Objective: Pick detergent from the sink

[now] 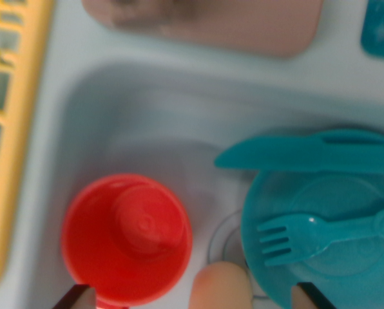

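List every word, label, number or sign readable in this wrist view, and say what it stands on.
None can be read.
The red cup, teal plate, teal fork, teal knife and yellow rack show no print.
The pinkish object at the top is too blurred to tell.

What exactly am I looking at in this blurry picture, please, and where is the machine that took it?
This is one picture from a camera on a robot arm's wrist, looking straight down into a toy sink. The two dark tips at the bottom edge are the gripper, apparently open and holding nothing. In the sink stand a red cup and a teal plate carrying a teal fork, with a teal knife across its rim. The peach rounded object between the tips may be the detergent, though I cannot be sure. A yellow rack sits at the wrist view's left.
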`<control>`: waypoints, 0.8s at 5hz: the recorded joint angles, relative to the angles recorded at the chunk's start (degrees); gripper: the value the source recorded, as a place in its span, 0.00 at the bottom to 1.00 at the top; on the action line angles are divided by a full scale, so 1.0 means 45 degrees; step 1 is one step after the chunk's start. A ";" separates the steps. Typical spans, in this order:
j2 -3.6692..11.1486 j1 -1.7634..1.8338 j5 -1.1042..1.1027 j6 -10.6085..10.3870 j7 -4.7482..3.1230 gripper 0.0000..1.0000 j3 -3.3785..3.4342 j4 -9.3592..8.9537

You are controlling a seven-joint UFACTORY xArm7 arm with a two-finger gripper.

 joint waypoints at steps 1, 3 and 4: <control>0.0000 0.0000 0.0000 0.0000 0.0000 0.00 0.0000 0.0000; 0.0033 -0.0035 0.0039 -0.0351 -0.0184 0.00 -0.0045 -0.0353; 0.0059 -0.0062 0.0069 -0.0623 -0.0326 0.00 -0.0080 -0.0626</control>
